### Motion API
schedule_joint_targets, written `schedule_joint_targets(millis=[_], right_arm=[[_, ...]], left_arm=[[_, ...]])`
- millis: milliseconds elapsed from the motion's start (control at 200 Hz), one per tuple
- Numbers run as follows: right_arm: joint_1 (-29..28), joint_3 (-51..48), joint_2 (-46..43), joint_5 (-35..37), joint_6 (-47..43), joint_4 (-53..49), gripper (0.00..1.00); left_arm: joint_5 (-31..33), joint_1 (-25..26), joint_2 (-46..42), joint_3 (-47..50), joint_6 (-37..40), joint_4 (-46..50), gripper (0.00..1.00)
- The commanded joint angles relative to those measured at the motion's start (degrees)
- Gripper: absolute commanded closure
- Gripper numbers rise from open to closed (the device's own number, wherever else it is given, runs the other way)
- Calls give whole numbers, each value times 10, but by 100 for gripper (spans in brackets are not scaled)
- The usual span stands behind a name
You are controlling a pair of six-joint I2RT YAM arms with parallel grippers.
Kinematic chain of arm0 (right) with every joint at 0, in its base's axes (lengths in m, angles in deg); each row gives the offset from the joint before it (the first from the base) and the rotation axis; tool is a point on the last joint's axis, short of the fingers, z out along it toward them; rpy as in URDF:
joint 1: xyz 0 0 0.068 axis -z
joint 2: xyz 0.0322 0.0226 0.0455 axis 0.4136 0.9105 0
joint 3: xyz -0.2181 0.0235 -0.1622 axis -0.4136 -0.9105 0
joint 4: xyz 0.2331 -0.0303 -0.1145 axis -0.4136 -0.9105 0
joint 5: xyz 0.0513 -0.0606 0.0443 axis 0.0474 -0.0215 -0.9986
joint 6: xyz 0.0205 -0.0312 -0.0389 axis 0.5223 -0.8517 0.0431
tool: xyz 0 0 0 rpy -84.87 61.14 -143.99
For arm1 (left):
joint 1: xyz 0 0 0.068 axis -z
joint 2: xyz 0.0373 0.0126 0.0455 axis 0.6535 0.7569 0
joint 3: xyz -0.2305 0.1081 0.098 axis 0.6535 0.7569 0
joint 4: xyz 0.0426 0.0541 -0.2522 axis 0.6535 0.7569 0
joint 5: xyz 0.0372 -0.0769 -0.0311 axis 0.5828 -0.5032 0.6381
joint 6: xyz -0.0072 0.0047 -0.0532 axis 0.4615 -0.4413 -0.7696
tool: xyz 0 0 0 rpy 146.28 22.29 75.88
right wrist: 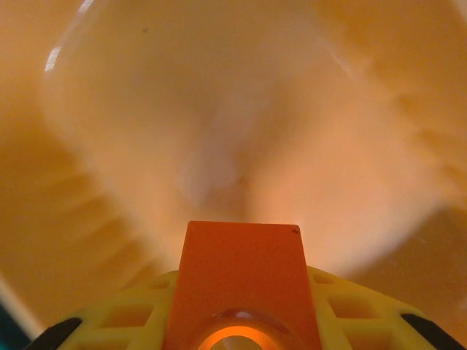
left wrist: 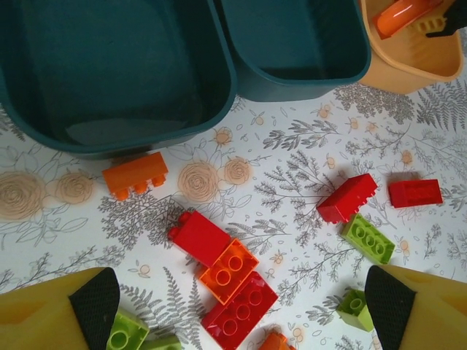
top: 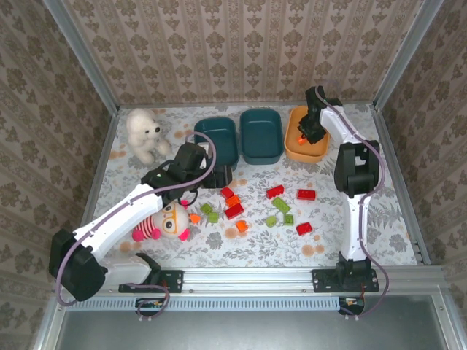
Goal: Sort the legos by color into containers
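Red, orange and light green legos lie scattered on the floral table (top: 328, 240), among them a red brick (left wrist: 198, 237), an orange one (left wrist: 230, 270) and a second red one (left wrist: 241, 313) touching in a row. My left gripper (left wrist: 241, 310) hangs open above these three, its fingers (left wrist: 91, 306) wide apart. Another orange brick (left wrist: 135, 175) lies by the left teal tub (left wrist: 182, 124). The second teal tub (top: 261, 157) and the orange tub (top: 295, 151) stand at the back. My right gripper (top: 305, 135) is inside the orange tub, shut on an orange brick (right wrist: 241, 277).
A white plush bear (top: 146, 133) sits at the back left. A striped plush doll (top: 164, 222) lies under my left arm. Red bricks (top: 306, 195) and green bricks (top: 281, 204) dot the middle right. Patterned walls enclose the table; a metal rail (top: 248, 277) runs along the front.
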Motion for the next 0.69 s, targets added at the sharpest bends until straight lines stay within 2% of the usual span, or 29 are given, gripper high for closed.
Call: schedule_joint_targets(millis=[0, 215, 445, 610, 690], right_arm=[[7, 45, 32, -15, 6, -60, 71], [11, 83, 48, -34, -3, -73, 49], [3, 116, 4, -48, -35, -75, 42], [-16, 113, -70, -15, -80, -82, 40], [-32, 81, -124, 9, -111, -66, 40]], left_arm=[[17, -3, -27, 10, -21, 37, 10], [17, -2, -42, 46, -52, 59, 12], [25, -3, -33, 58, -71, 66, 15], [33, -3, -6, 44, -74, 79, 17], [40, -3, 6, 39, -88, 86, 17]])
